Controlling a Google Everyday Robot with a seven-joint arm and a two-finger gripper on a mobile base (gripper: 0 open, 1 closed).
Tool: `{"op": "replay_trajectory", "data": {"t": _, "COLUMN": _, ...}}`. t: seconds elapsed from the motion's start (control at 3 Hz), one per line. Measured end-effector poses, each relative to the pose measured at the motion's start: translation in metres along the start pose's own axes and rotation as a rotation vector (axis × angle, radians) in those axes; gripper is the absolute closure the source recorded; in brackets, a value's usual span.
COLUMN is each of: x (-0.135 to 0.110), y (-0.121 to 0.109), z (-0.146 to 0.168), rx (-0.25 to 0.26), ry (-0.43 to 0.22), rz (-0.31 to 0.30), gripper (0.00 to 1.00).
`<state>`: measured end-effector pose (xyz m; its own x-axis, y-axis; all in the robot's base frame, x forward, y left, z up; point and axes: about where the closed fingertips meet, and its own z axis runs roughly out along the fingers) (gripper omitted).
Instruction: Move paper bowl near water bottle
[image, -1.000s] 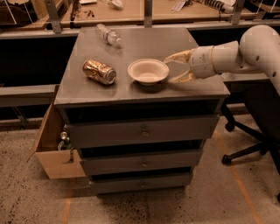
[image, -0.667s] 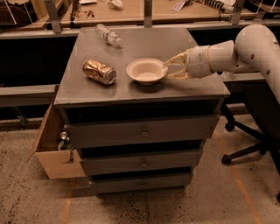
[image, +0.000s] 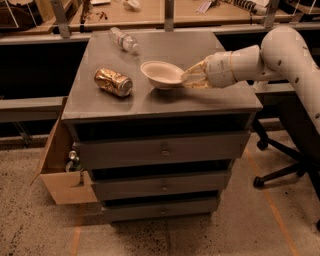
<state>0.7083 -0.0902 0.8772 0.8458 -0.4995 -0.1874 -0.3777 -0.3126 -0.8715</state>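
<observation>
Tilted bowl (image: 161, 73), gripper (image: 188, 78) at its 3 o'clock, jaws pinching the rim. From bowl: bottle (image: 124, 40) lying at 11 o'clock, can (image: 113, 82) at 9.

gripper (image: 187, 78) clamped on right rim of paper bowl (image: 161, 73): tan, semi-translucent fingers (image: 196, 68), tapering to the tips. wrist (image: 232, 65) is a white cylinder with thin dark seam rings. arm (image: 290, 50) is fat off-white rounded tubing, small dark dots along the elbow shell

no readable text, labels or numbers
</observation>
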Motion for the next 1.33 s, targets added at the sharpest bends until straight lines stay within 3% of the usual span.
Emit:
{"op": "replay_trajectory", "data": {"t": 0.33, "x": 0.001, "y": -0.008, "z": 0.003, "rx": 0.008, "ry": 0.027, "rz": -0.022, "gripper": 1.0}}
{"op": "replay_trajectory", "data": {"t": 0.67, "x": 0.019, "y": -0.047, "z": 0.0, "rx": 0.047, "ry": 0.149, "rz": -0.081, "gripper": 1.0}}
{"op": "replay_trajectory", "data": {"t": 1.0, "x": 0.045, "y": -0.083, "z": 0.002, "rx": 0.042, "ry": 0.27, "rz": -0.128, "gripper": 1.0}}
{"op": "replay_trajectory", "data": {"t": 1.33, "x": 0.071, "y": -0.102, "z": 0.019, "rx": 0.009, "ry": 0.342, "rz": -0.139, "gripper": 1.0}}
